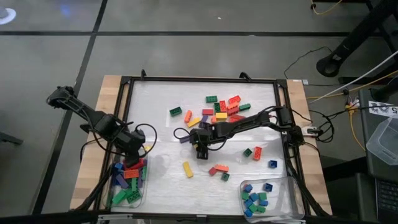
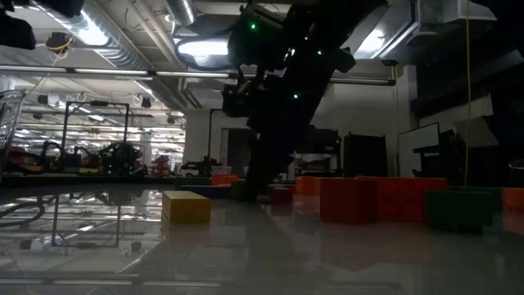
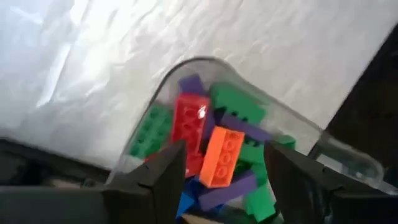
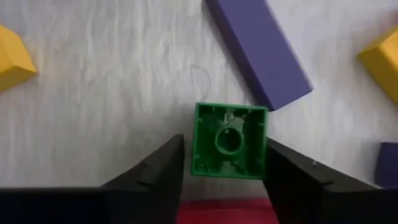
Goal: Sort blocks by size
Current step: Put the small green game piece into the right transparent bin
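Observation:
Many small studded blocks lie loose on the white mat, most in a cluster at the middle. My right gripper is down at the mat, open. Its fingers stand on either side of a small green square block that lies with its hollow underside up. A long purple block lies just beyond it. My left gripper is open and empty above the left clear tray. That tray holds long blocks, with an orange one and a red one on top. My right gripper has one finger right at the green block's side, and I cannot tell whether it touches. The other finger stands a little apart from the opposite side. The block lies flat on the mat.
A second clear tray at the near right holds small blue and green blocks. A black frame runs around the mat. Loose blocks lie near the right gripper: a yellow one, a red and orange group, and more to the right.

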{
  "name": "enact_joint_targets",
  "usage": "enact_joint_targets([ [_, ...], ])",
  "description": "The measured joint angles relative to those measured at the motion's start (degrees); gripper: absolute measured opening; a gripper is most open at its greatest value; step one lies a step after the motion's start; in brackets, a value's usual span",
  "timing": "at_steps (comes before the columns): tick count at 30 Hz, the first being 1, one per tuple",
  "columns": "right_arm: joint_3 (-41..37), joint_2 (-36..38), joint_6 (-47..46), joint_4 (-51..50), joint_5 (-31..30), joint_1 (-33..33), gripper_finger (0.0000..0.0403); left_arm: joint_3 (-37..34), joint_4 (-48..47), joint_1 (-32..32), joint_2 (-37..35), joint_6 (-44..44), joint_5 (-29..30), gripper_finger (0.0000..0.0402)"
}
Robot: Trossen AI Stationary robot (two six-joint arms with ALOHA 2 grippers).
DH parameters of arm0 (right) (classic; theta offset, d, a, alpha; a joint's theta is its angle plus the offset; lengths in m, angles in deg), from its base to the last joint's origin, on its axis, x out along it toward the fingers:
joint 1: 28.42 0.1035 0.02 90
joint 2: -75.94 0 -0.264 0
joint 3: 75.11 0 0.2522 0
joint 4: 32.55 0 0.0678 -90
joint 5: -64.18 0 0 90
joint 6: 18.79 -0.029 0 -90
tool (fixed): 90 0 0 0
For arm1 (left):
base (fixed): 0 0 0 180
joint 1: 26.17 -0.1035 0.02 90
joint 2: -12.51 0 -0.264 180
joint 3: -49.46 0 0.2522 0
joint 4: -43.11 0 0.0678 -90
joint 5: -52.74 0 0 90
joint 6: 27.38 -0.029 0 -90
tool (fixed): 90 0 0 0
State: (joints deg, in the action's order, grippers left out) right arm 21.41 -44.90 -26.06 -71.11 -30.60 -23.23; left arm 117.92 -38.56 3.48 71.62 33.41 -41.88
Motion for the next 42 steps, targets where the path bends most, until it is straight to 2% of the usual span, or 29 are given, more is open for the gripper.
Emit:
enact_joint_targets([
  [4, 0.07, -0.02, 0.04, 0.07, 0.2, 0.02, 0.0137, 0.0, 3.31, 0.0, 0.0, -2.37, 0.38, 0.0202],
  [9, 4.97, -0.15, 0.16, -5.56, 4.84, 0.02, 0.0137, 0.0, 8.1, 0.0, 0.0, -7.59, 4.52, 0.0202],
  [14, 15.19, -0.13, 0.22, -18.77, 11.09, 0.02, 0.0137, 0.0, 11.82, 0.0, 0.0, -12.41, 13.44, 0.0202],
  [20, 29.23, -0.08, -0.44, -37.26, 22.32, 0.13, 0.015, 0.02, 15.73, -0.02, 0.79, -17.08, 29.39, 0.0202],
  [23, 35.06, -0.04, -3.95, -44.18, 26.76, 0.6, 0.0146, 0.02, 18.18, -0.65, 2.64, -19.76, 33.87, 0.0202],
  [29, 43.48, -0.04, -9.3, -56.45, 28.46, 3.89, 0.0147, 0.02, 24.07, -3.34, 9.16, -26.25, 35.41, 0.0202],
  [34, 45.82, 0.01, -13.6, -64.24, 28.35, 9.47, 0.0147, 0.02, 30.69, -6.1, 16.35, -33.33, 35.33, 0.0202],
  [40, 45.82, 0.01, -21.0, -65.25, 27.79, 18.37, 0.0146, 0.02, 37.56, -9.35, 23.83, -37.52, 35.29, 0.0202],
  [42, 45.82, 0.01, -24.1, -65.24, 25.8, 21.57, 0.0147, 0.02, 39.49, -10.6, 25.86, -38.07, 35.24, 0.0202],
])
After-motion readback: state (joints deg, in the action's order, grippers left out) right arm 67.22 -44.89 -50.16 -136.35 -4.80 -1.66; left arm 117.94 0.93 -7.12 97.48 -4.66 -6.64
